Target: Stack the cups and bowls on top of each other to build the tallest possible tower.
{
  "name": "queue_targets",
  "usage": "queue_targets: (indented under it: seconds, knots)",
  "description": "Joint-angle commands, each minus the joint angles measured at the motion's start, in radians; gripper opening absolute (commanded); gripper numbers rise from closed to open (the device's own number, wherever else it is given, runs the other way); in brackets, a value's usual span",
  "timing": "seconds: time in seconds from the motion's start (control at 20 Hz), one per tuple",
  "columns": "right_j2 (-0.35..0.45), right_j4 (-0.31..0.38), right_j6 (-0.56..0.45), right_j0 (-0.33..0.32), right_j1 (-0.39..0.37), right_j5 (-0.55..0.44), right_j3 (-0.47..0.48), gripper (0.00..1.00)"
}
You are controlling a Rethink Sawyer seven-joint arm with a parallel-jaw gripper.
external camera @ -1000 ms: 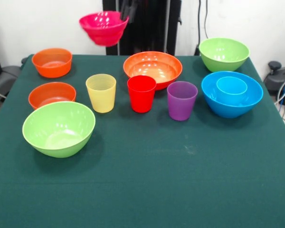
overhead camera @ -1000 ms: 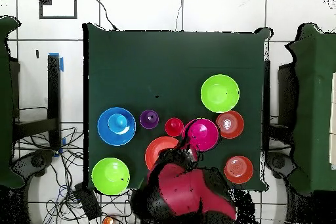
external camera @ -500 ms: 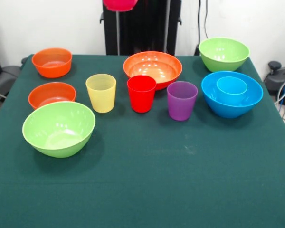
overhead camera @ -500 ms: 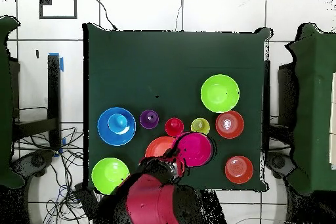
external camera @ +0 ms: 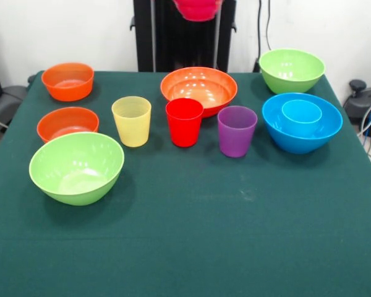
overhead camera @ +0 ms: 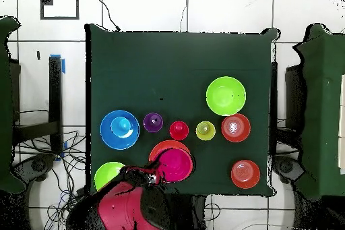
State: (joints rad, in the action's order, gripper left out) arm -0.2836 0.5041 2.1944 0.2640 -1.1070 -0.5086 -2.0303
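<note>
Carried sideways since a moment ago, the magenta bowl (external camera: 198,8) now hangs high over the wide orange bowl (external camera: 199,88). The gripper is clamped on it. The yellow cup (overhead camera: 205,130), previously covered from overhead, shows again.

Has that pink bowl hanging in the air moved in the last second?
Yes. In the overhead view the magenta bowl has shifted from above the yellow cup to above the wide orange bowl, carried by the arm.
</note>
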Motion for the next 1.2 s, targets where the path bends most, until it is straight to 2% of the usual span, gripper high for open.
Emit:
queue_targets:
  seconds: [0.05,0.15,0.3,0.45,0.6,0.9,1.2]
  knots:
    - [0.074,-0.114,0.217,0.028,0.24,-0.133,0.071,0.0]
    - [0.071,-0.123,0.247,0.056,0.276,-0.126,0.089,0.0]
    - [0.065,-0.151,0.256,0.081,0.293,-0.157,0.112,0.0]
    - [0.052,-0.171,0.219,0.1,0.278,-0.257,0.15,0.0]
    - [0.039,-0.185,0.219,0.123,0.295,-0.315,0.189,0.0]
    - [0.025,-0.204,0.276,0.174,0.37,-0.336,0.247,0.0]
    - [0.008,-0.236,0.305,0.223,0.42,-0.409,0.315,0.0]
